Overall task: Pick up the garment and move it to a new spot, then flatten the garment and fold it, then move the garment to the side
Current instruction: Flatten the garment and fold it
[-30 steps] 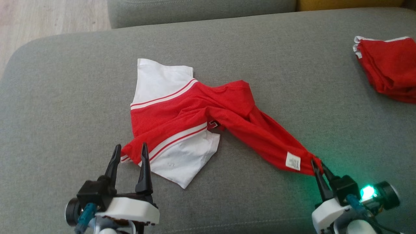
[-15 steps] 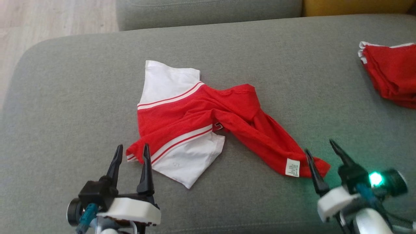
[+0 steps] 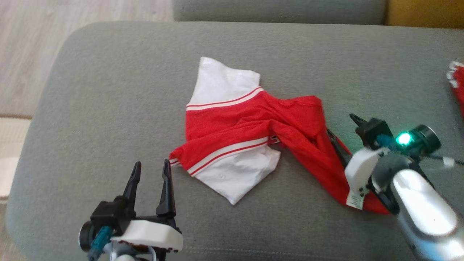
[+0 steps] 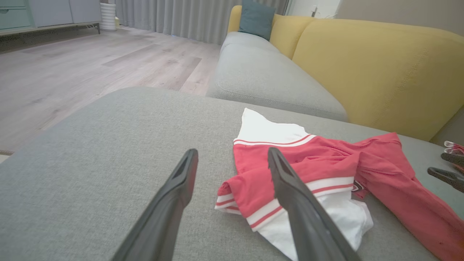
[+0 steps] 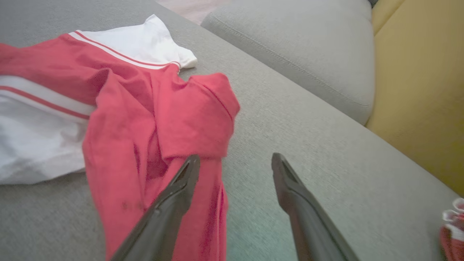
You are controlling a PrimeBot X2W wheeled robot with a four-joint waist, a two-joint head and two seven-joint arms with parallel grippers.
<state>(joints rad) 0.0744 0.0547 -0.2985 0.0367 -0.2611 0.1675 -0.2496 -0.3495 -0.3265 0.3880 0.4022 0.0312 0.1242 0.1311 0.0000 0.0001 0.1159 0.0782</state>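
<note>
garment (image 3: 232, 137) lies rumpled on the grey sofa (image 3: 108, 90); left hand (image 3: 152, 164) wide beside it, right hand (image 5: 235, 157) wide, empty.

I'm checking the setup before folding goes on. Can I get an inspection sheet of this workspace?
Surface: grey cushion, flat.
Job's things: garment, red and white, lying crumpled mid-cushion.
Clutter: second red garment, far right on the cushion.
Grippers: left gripper open, just short of the garment's hem; right gripper open over its red end, holding nothing.
Cables: teal lead at the left wrist, another at the right.
Surroundings: wood floor, yellow sofa back, curtains.
</note>
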